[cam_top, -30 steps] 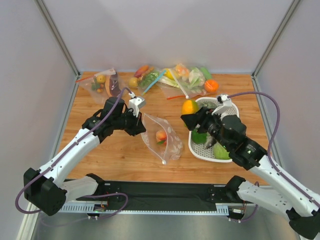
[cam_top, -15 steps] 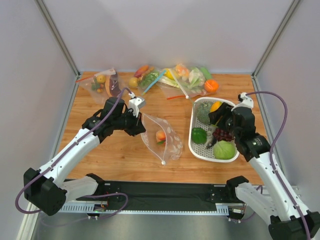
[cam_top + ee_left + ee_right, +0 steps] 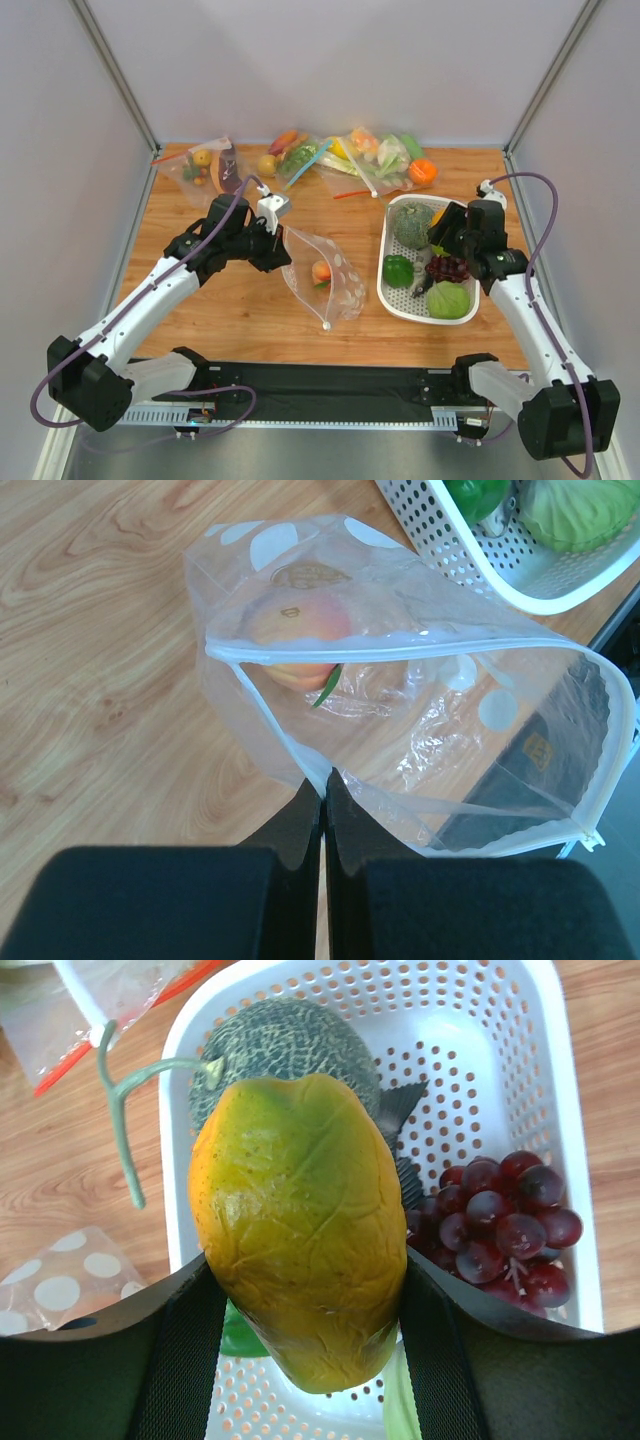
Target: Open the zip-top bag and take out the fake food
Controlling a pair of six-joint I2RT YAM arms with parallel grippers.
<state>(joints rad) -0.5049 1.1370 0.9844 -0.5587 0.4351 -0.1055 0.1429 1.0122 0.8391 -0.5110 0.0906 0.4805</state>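
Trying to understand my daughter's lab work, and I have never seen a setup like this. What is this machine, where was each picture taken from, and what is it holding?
These are two robot arms bolted at the near edge of a wooden table. One picture looks down from above; the other two come from a camera on each wrist. The left gripper is pinched shut on the edge of a clear dotted bag with a toy peach inside. The right gripper holds a yellow-green toy fruit over a white basket, which holds a bumpy green ball and purple grapes. More filled bags lie at the far edge.
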